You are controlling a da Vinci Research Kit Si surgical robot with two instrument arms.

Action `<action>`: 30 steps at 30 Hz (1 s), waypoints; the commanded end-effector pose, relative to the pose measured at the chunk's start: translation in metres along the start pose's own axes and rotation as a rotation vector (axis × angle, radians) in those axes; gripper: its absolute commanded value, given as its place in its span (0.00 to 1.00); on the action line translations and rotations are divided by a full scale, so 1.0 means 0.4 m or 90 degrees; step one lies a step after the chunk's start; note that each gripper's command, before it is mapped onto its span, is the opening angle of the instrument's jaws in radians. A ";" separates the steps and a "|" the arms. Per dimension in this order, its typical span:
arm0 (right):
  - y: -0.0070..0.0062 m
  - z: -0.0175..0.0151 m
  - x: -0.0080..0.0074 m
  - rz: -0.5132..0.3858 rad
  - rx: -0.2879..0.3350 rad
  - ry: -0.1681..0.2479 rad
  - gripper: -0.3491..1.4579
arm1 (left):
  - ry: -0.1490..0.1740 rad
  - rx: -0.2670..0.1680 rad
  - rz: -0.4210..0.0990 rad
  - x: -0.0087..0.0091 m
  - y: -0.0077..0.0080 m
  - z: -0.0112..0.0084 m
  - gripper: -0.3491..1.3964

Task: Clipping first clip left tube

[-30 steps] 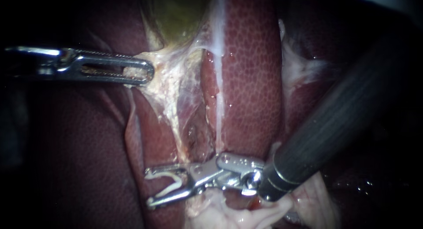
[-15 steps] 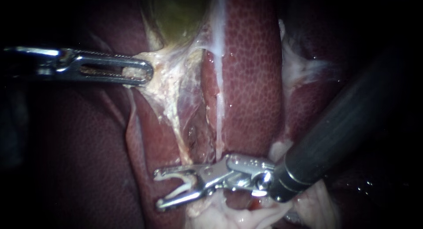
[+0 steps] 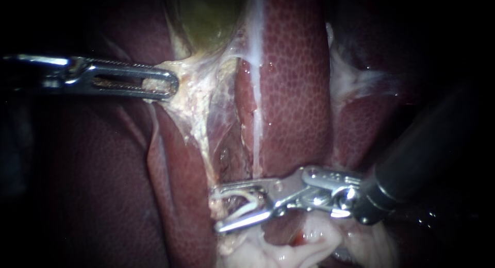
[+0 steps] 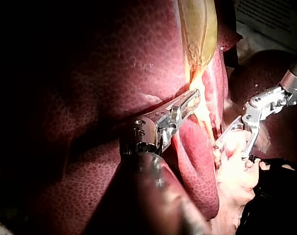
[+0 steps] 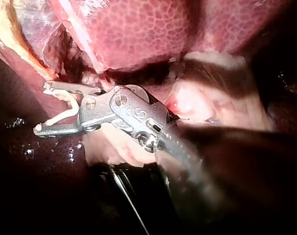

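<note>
White clip (image 3: pixel 241 212) held in right tool (image 3: pixel 214 210), left tool (image 3: pixel 174 85) gripping pale tissue (image 3: pixel 193 93)

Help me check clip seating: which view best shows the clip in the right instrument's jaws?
Right wrist view: the clip sits side-on, both legs visible between the right instrument's jaws. The endoscope view shows it against pale tissue. The left wrist view cannot resolve it.

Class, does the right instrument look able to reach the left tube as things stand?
Probably yes: the right instrument, a clip held between its jaws, sits at the lower end of the left tube, with nothing between them.
</note>
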 end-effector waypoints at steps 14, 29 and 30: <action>0.0052 -0.0022 -0.0004 -0.007 -0.018 0.005 0.52 | 0.000 0.000 0.000 0.0000 0.0000 0.0001 0.00; 0.0089 0.0056 -0.0026 -0.013 -0.025 0.004 0.52 | 0.000 0.000 0.000 0.0000 -0.0001 0.0001 0.00; 0.0091 0.0064 -0.0030 -0.013 -0.022 0.003 0.52 | 0.000 0.000 0.000 0.0000 -0.0001 0.0001 0.00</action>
